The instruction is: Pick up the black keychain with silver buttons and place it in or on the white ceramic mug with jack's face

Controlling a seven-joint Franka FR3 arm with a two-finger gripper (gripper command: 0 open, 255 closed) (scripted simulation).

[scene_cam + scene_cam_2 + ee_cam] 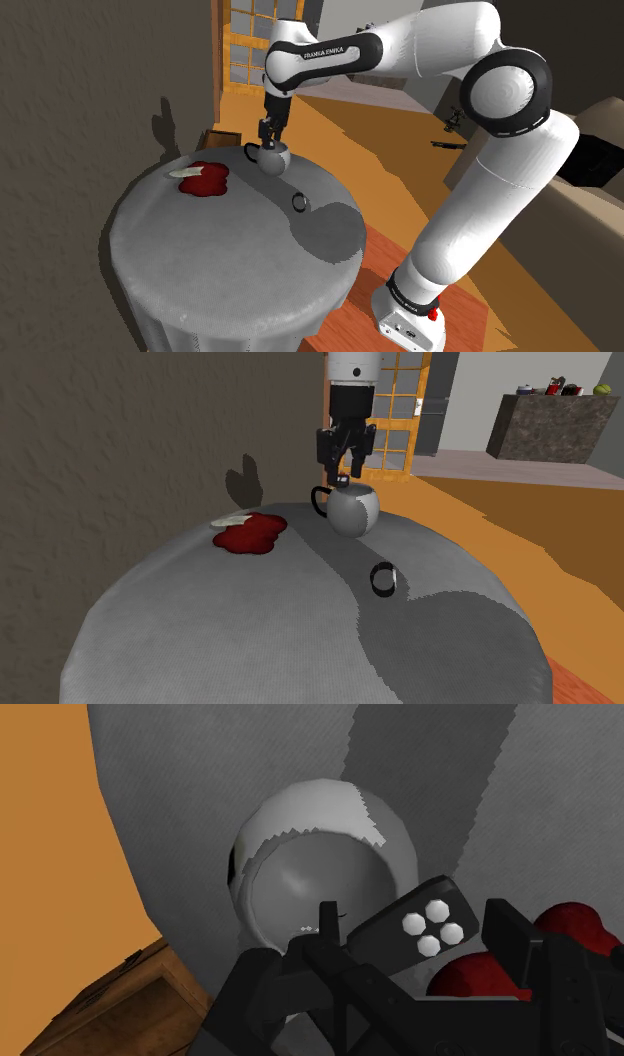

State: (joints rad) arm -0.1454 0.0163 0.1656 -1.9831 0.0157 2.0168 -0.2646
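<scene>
The gripper (343, 472) is hanging straight down over the mug (352, 512), and its fingers (510, 939) are clamping the keychain (385, 932) between them. In the wrist view the fob is lying at a slant across the grip, its four silver buttons (432, 924) facing the camera.

The mug is standing upright near the table's (250, 642) far edge in the shoulder view, its handle pointing to that view's left and its mouth opening upward toward the gripper. The keychain is hovering close above the rim, high enough to clear it. That looks like a carry ending in a drop rather than a push. How well the fob is centring over the mouth is hard to tell, since it is showing nearer the rim on the side toward the red thing (250, 535).

That red thing is lying near the table's edge at the shoulder view's left. A small black ring (384, 579) is resting toward the opposite edge. Both are lying well apart from the mug and out of the way.

By my judgement, the placing is nearly done, with only the release remaining.
</scene>
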